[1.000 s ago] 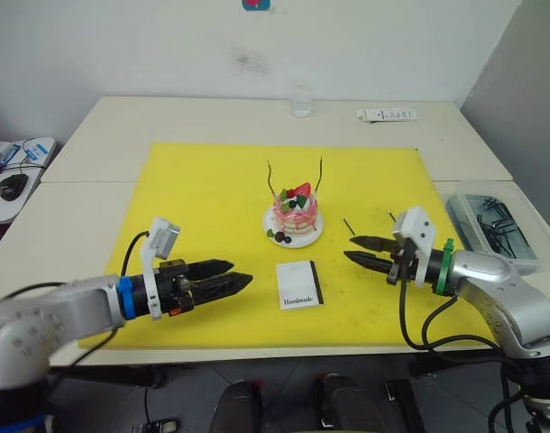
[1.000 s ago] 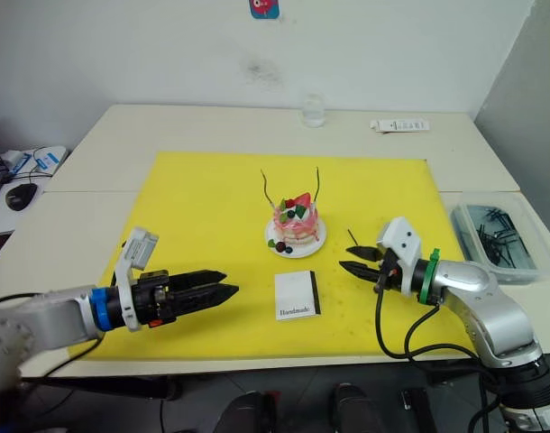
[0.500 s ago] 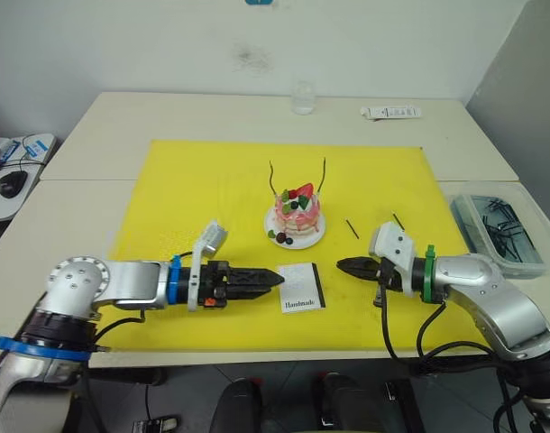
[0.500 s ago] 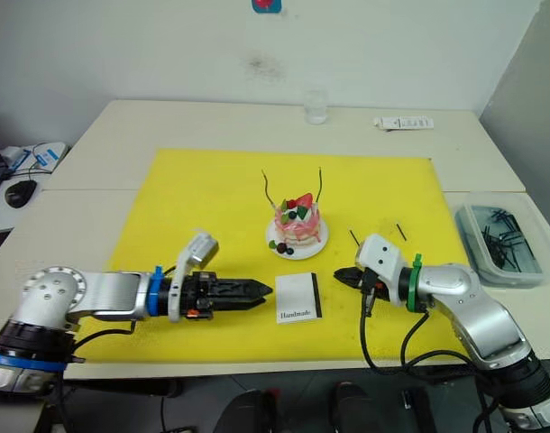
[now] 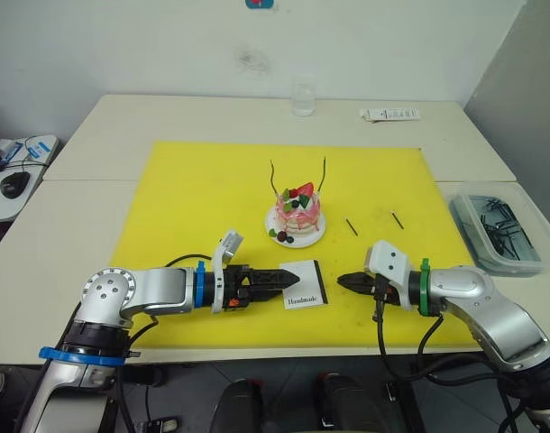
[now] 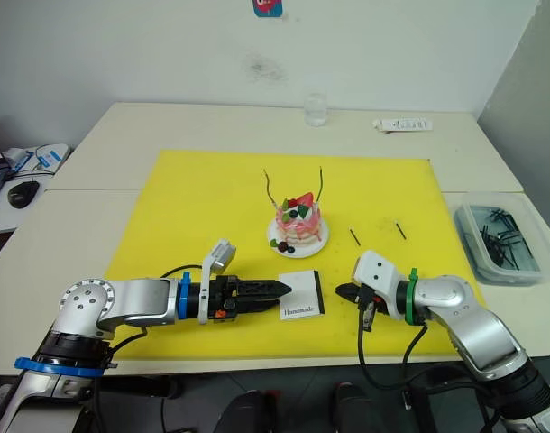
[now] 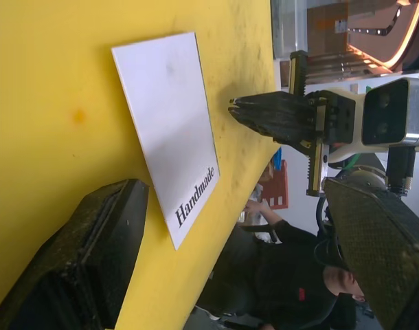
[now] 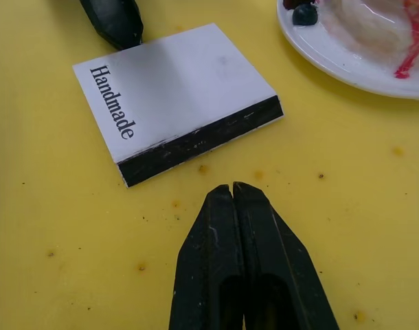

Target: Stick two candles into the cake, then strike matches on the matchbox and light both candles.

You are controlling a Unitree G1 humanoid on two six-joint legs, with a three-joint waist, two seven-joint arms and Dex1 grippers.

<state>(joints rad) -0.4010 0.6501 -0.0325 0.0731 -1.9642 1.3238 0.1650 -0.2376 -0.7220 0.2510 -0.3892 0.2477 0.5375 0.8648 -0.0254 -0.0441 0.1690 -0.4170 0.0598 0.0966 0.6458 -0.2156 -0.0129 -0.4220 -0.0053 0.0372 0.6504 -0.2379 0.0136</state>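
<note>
I observe the matchbox [image 5: 302,284] lying flat on the yellow mat [image 5: 203,198], near the mat's front edge and just in front of the cake [image 5: 296,214]. Its black strip faces my right end effector [image 5: 342,280], its "Handmade" lettering runs along the near edge. The cake sits on its white plate at mid-mat with both candles [image 5: 271,176] standing upright in it, one at each side. Two matches [image 5: 351,226] lie loose on the mat to the right of the cake, apart from each other and from the plate.

My left end effector [image 5: 290,271] lies low at the matchbox's left edge; in the left wrist view its fingers [image 7: 93,254] are spread, holding nothing. My right end effector points at the black strip from just beside it, not touching; the right wrist view shows its fingers [image 8: 213,254] pressed together and empty.

On the desk [image 5: 104,126] I note a clear glass [image 5: 300,97] at the far edge and a plastic bin [image 5: 491,225] at the right.
</note>
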